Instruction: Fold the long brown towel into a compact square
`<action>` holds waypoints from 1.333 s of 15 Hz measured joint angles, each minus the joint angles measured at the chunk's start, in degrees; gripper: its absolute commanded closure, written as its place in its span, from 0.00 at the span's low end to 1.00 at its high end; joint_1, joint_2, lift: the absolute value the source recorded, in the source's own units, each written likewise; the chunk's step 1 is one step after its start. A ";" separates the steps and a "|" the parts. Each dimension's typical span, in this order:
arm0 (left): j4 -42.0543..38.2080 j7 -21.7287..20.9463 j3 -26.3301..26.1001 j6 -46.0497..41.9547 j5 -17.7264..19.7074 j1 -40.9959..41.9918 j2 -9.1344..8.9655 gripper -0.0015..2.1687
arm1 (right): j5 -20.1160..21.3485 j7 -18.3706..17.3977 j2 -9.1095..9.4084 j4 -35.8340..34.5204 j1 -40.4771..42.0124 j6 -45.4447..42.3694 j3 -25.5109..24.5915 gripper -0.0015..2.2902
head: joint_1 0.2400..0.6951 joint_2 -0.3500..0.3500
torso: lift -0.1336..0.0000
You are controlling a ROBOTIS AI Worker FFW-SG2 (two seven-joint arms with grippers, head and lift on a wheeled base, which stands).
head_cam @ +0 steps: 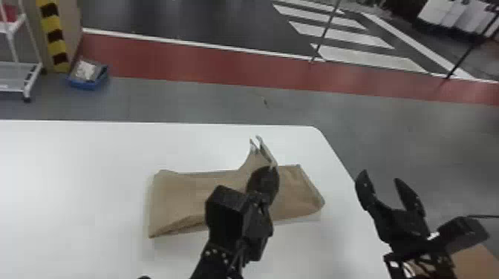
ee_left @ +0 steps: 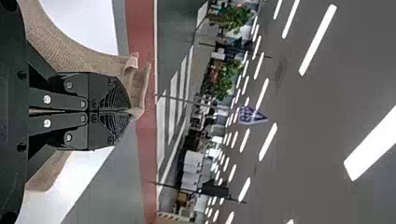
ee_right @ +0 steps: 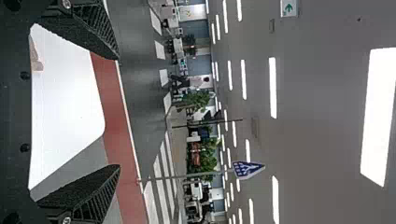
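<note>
In the head view, a long brown cloth towel [head_cam: 185, 189] lies left to right across a smooth white table [head_cam: 74, 185] with rounded corners, close to its right end. A raised fold stands up at the middle of the towel's far side. The left gripper [head_cam: 270, 170], black, is at that fold, its forearm crossing over the towel from the near edge. To the right of the towel, the black right gripper [head_cam: 380, 176] hangs by the table's right edge, fingers well spread. Beyond the table are a grey floor [head_cam: 185, 100], a red floor band [head_cam: 185, 59] and dark paving with white stripes [head_cam: 364, 55]. At far left stand a white metal rack [head_cam: 33, 72] and a yellow-and-black striped post [head_cam: 54, 33], with a shallow blue bin [head_cam: 87, 86] just beside the post.

In the left wrist view, the fingers are pressed together, a pinch of towel caught at their tips, with cloth draping away on both sides. The room beyond has green leafy plants [ee_left: 233, 16], a blue-and-white sign [ee_left: 252, 115] and a grey ceiling [ee_left: 327, 116] with white light strips.

In the right wrist view, the fingers are wide apart with nothing between them; a scrap of towel shows on the table.
</note>
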 measured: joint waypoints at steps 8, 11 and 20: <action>2.76 -3.97 2.11 -4.12 -0.32 1.41 1.10 0.01 | -0.31 0.54 0.23 -2.05 0.53 1.93 1.00 0.06 | 1.00 0.00 | 0.07; -1.70 -3.57 11.16 -9.96 -0.01 6.21 5.63 0.02 | 0.12 0.79 0.59 -7.27 1.89 12.01 1.99 0.17 | 1.00 0.00 | 0.07; -2.21 -4.37 31.53 -27.34 -0.02 16.72 13.21 0.04 | 2.76 -5.04 6.70 -15.99 5.75 39.73 6.89 0.18 | 1.00 0.11 | 0.07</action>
